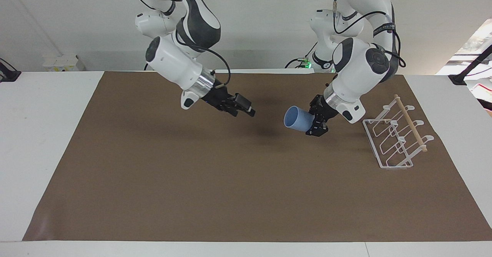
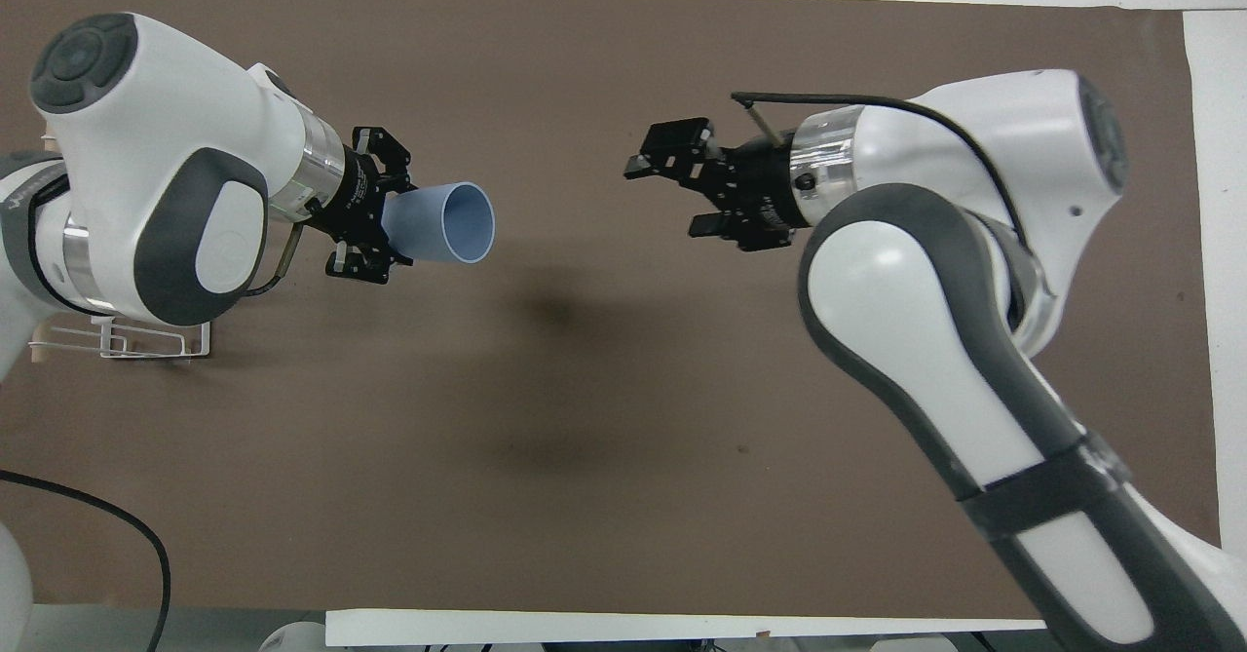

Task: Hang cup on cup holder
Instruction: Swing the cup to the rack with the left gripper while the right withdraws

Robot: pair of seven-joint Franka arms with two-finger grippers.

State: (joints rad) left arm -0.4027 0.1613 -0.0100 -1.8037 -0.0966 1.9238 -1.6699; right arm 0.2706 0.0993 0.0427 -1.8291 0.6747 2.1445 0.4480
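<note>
A light-blue cup [image 1: 296, 119] [image 2: 438, 225] hangs on its side above the brown mat. Its mouth faces the right arm's end of the table. My left gripper [image 1: 314, 123] [image 2: 380, 228] is shut on its base end. My right gripper [image 1: 243, 110] [image 2: 667, 194] hovers over the middle of the mat, open and holding nothing, a clear gap away from the cup's mouth. The white wire cup holder [image 1: 396, 138] with its wooden dowel stands at the left arm's end of the mat. In the overhead view only part of the holder's base [image 2: 117, 340] shows under the left arm.
A brown mat [image 1: 230, 180] covers most of the white table [image 1: 46, 134]. Nothing else lies on it. The cup holder stands close to the mat's edge at the left arm's end.
</note>
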